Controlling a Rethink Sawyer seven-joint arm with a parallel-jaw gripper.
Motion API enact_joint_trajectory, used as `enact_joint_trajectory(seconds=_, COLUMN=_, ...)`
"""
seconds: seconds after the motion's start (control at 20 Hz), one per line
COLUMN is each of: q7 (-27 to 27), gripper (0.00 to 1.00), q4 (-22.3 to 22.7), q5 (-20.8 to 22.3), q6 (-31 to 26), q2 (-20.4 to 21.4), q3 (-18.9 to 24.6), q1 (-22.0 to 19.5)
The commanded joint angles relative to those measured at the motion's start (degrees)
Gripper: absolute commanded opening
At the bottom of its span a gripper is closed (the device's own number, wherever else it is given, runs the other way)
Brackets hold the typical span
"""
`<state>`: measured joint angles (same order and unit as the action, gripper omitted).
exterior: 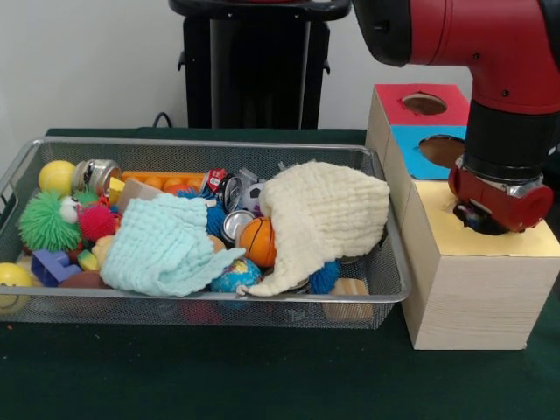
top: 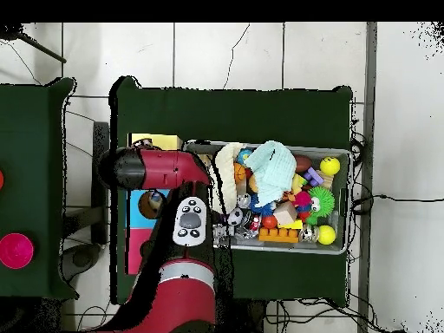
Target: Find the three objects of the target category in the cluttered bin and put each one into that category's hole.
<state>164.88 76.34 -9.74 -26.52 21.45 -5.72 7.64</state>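
Overhead and front cameras show a red and black robot arm [exterior: 490, 52] reaching down over a wooden box [exterior: 464, 262] with three coloured top panels. Its gripper [exterior: 484, 219] sits at the hole in the yellow panel [exterior: 490, 241]; it is closed, though whether on something cannot be told. Just beside the box, a wire-mesh bin [exterior: 385, 289] on the green table [exterior: 262, 376] holds balls, cans, blocks, and two cloths, a mint cloth [exterior: 162, 249] and a cream cloth [exterior: 328, 214], draped over the pile.
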Motion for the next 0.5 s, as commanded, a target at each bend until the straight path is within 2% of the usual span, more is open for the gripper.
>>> enact_joint_trajectory(seconds=0.05, q7=8.21, gripper=0.00, q4=-1.32, q5=0.31, q6=11.29, q2=-19.72, q3=-0.99, q1=2.13)
enact_joint_trajectory(seconds=0.1, q7=7.39, gripper=0.00, q4=-0.98, q5=0.29, q6=14.48, q2=-20.38, q3=0.59, q1=1.02)
enact_joint_trajectory(seconds=0.2, q7=6.72, gripper=0.00, q4=-0.78, q5=0.06, q6=15.18, q2=-20.55, q3=1.39, q1=0.45)
enact_joint_trajectory(seconds=0.4, q7=5.52, gripper=0.00, q4=-0.27, q5=-0.27, q6=9.92, q2=-18.80, q3=0.85, q1=0.68)
enact_joint_trajectory(seconds=0.5, q7=6.17, gripper=0.00, q4=-0.77, q5=0.55, q6=6.51, q2=-17.76, q3=-2.54, q1=2.65)
